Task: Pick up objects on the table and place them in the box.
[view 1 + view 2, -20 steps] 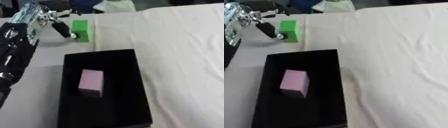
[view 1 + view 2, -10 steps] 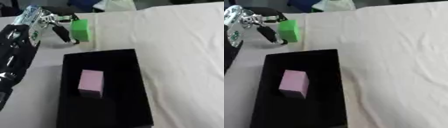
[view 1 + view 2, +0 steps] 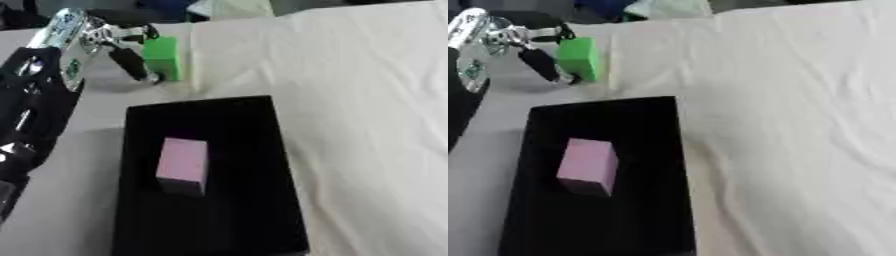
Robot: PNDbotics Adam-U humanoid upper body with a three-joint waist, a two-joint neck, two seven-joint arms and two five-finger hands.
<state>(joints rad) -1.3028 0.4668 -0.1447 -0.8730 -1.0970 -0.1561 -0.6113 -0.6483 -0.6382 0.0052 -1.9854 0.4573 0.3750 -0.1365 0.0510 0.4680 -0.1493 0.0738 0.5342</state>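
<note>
While the table point(image 3: 367, 100) with its cream cloth fills most of both views, the bit that matters is up at the far left, so that's where I'd keep my attention. The box point(image 3: 262, 165), black and open-topped, sits in the near middle with a pink block point(image 3: 183, 165) already lying inside, roughly in the centre of its floor. Beyond the box's far left corner, apart from it, the green block point(image 3: 163, 56) stands upright, and the left hand point(image 3: 98, 40) is on it: fingers curled in on the block's left side, one dark finger point(image 3: 131, 64) slanting down beside it and another reaching over near the top. I can't tell whether the block is off the cloth or just resting on it. The right hand doesn't show in either view. To do this step well, I'd say lift straight up first so the block clears the cloth and the box's rim, then carry it toward the near side and right over the open floor. Aim for the free space beside the pink block rather than on top of it, and only let the fingers uncurl once the green one is low inside the walls, or it could tip or bounce off the rim.
</note>
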